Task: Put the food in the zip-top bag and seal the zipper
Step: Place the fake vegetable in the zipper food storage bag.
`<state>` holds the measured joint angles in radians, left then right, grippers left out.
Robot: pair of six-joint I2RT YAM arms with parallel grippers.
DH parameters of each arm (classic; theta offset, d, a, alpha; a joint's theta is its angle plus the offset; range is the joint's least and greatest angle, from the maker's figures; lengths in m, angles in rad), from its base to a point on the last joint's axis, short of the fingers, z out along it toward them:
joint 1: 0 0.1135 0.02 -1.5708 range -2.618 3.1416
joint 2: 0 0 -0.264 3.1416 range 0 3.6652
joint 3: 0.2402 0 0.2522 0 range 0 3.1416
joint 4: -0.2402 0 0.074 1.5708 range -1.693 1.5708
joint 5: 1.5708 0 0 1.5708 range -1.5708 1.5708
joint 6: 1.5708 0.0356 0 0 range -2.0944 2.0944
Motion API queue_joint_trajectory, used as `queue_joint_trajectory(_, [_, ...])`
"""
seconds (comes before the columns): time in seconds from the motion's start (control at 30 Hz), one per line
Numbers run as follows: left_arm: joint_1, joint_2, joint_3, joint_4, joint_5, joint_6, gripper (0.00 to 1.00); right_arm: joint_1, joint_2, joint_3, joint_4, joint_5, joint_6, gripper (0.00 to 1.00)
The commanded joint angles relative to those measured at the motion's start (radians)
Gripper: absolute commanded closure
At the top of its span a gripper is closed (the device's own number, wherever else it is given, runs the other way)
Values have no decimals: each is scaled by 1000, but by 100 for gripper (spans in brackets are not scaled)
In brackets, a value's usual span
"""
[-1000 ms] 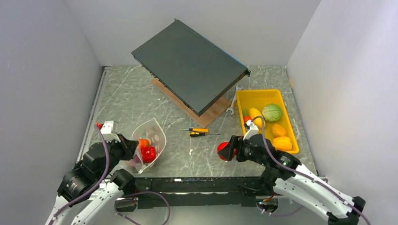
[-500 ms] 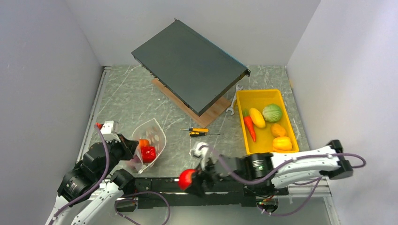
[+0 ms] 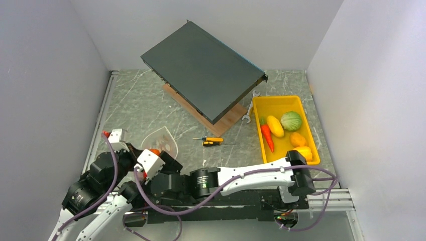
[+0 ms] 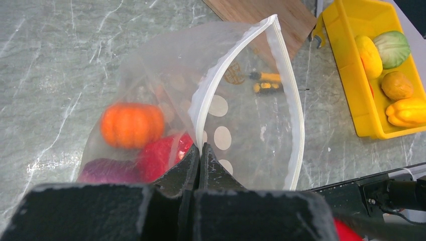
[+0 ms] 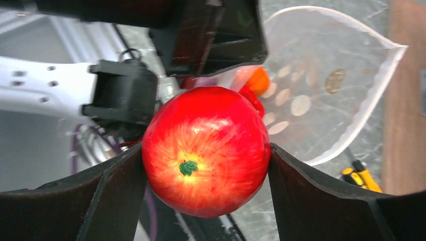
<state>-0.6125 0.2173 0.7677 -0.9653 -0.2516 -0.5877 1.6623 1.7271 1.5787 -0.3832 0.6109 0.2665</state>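
Place: robot lab test cell | walls: plain white panels [image 3: 50, 75] boxing in three sides | bench: marble-look tabletop [image 3: 135, 105], metal rail [image 3: 331, 202] along the near edge | rig: left arm [image 3: 93, 183] and right arm [image 3: 251, 175] mounted side by side | props: yellow tray [image 3: 257, 120] of toy vegetables [image 3: 291, 120], screwdriver [image 3: 212, 141], wrench [image 3: 247, 117], dark panel [image 3: 201, 70] on wooden board [image 3: 221, 123]

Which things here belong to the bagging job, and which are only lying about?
Job: clear dotted plastic bag; glossy red toy apple; green toy cabbage; orange toy carrot.
Lying about: yellow-handled screwdriver; dark flat rectangular case; silver wrench.
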Motion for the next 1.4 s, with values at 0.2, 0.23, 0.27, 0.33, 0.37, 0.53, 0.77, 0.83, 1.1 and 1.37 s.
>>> queue_joint_trajectory(0.2, [-3,-27,4,28,-15,-5,100,-190,-14,26,34,-62,-4,66])
queue_joint_trajectory(0.23, [-3,-27,5,28,-15,-5,100,-210,-13,29,41,-90,-1,64])
queue_joint_trajectory(0.27, [-3,-28,5,27,-15,-4,100,-225,-8,32,53,-112,-2,61])
queue_joint_trajectory(0.33, [-3,-28,4,27,-17,-6,100,-243,11,45,72,-145,-13,56])
queue_joint_trajectory(0.37, [-3,-30,5,27,-17,-5,100,-247,26,59,72,-150,-20,55])
queue_joint_trajectory(0.53, [-3,-38,5,26,-20,-7,100,-252,101,132,40,-126,-33,35])
queue_joint_trajectory(0.77, [-3,-57,4,23,-29,-12,100,-256,114,164,18,-70,-31,2])
queue_joint_trajectory(0.83, [-3,-58,4,23,-30,-14,100,-257,108,164,15,-65,-33,1])
queue_joint_trajectory(1.1, [-4,-50,5,22,-30,-13,100,-258,57,147,-33,-82,17,4])
queue_joint_trajectory(1.37, [-3,-38,4,23,-25,-11,100,-224,-86,-11,-186,-82,293,21])
